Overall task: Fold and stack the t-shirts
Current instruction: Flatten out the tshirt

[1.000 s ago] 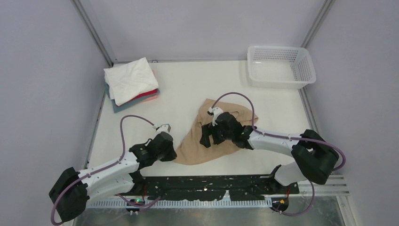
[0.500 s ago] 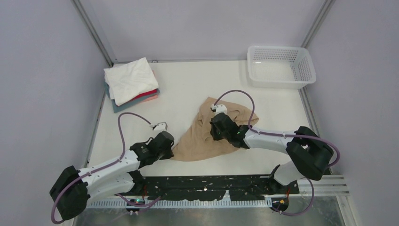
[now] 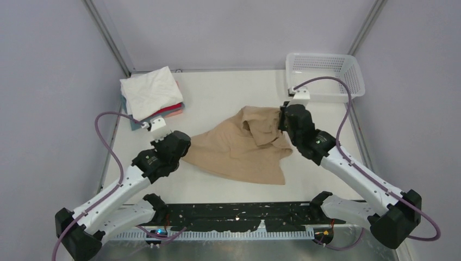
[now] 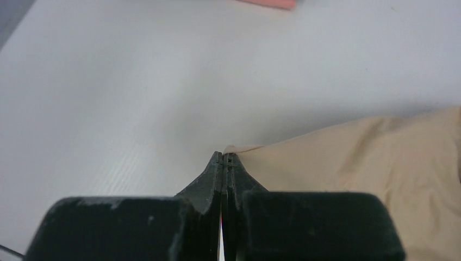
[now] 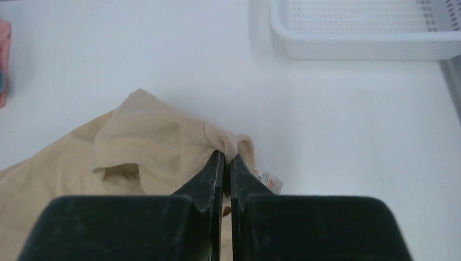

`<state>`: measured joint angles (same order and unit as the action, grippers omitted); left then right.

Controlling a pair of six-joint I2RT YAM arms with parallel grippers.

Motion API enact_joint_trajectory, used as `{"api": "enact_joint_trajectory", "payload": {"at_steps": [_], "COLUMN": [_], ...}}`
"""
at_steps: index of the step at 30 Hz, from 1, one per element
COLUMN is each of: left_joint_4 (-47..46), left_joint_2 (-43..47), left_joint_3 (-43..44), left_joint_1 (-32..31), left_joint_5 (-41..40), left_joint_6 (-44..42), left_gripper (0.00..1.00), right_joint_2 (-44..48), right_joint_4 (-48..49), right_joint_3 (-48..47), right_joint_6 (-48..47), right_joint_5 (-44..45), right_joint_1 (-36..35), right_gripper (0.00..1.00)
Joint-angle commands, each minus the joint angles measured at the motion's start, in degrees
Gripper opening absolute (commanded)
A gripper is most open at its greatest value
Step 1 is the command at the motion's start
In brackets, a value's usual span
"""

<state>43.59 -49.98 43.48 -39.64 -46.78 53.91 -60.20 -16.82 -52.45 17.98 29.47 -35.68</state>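
White table [image 3: 217, 92] under tan t-shirt [image 3: 239, 149], 1 corner tight in left gripper [image 4: 224, 157], collar tight in right gripper [image 5: 224, 157]

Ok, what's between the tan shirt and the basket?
Just bare table between shirt and basket, shown in the right wrist view; the right gripper pinches the shirt's collar.

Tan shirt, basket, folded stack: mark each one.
Tan shirt [image 3: 234, 149]: top view, middle of the cloth.
Basket [image 3: 332, 93]: top view, near wall.
Folded stack [image 3: 149, 92]: top view, white shirt on top.
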Motion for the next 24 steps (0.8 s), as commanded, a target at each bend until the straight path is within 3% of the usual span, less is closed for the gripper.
{"api": "enact_joint_trajectory", "payload": {"at_steps": [1,7,12,18,24], "left_joint_4": [-2.49,-11.62,-17.99,-15.65,-12.31], "left_joint_2": [0.06,6.38,13.26,18.03,19.8], "left_joint_3": [6.29,17.55,24.49,31.43,38.77], "left_joint_1": [7.83,10.55,10.55,10.55,10.55], "left_joint_5": [-5.5,-6.16,-4.47,-7.46,-5.21], "left_joint_6": [-8.11,-22.83,-33.23,-37.83,-40.89], "left_gripper": [0.0,0.0,0.0,0.0,0.0], "right_joint_2": [3.02,6.18,12.05,20.83,25.5], "right_joint_4": [0.97,1.14,2.39,0.66,-6.19], "right_joint_3": [-4.7,-16.56,-22.28,-23.87,-27.41], "right_joint_6": [-7.55,-15.83,-21.4,-22.17,-18.12], "right_joint_5": [1.96,3.6,-6.98,-13.68,-16.83], "right_joint_1": [4.63,5.43,5.49,5.47,5.49], "right_gripper": [0.06,0.06,0.06,0.07,0.07]}}
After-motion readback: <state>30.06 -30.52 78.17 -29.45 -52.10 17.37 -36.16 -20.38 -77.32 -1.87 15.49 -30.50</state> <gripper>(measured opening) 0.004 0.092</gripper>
